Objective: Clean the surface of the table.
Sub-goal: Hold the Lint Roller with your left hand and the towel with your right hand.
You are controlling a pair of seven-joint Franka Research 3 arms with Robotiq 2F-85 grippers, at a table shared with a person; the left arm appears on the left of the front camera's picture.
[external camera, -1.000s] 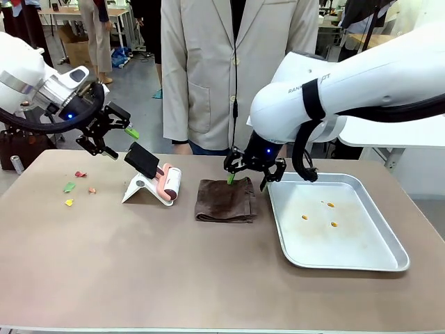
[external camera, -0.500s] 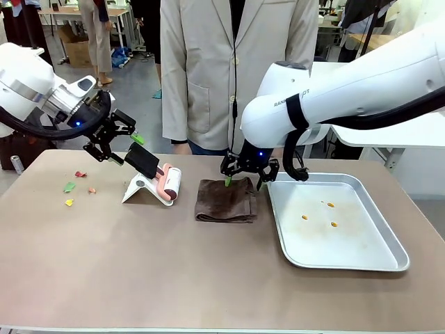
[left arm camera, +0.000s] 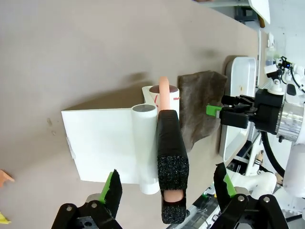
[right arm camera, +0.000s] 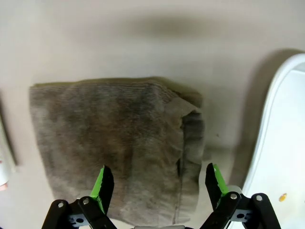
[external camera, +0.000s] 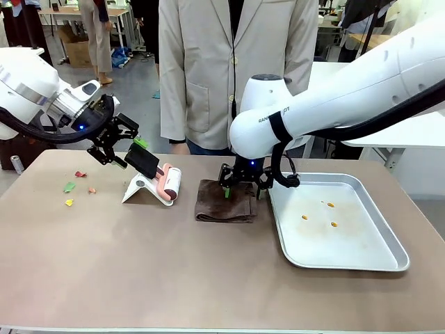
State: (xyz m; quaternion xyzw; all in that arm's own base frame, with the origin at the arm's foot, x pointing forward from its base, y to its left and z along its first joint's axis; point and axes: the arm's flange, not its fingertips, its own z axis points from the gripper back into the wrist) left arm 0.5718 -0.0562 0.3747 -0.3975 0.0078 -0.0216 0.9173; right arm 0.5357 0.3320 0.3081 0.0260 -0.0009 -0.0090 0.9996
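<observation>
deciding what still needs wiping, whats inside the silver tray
A few small orange bits lie apart from each other on the tray floor, which is otherwise bare. Its far left corner is covered by the right gripper and its arm, so anything there cannot be seen.

White arms [external camera: 334, 90], black green-padded right gripper [right arm camera: 158, 179], seemingly blue-lit wrists [external camera: 252, 164].
</observation>
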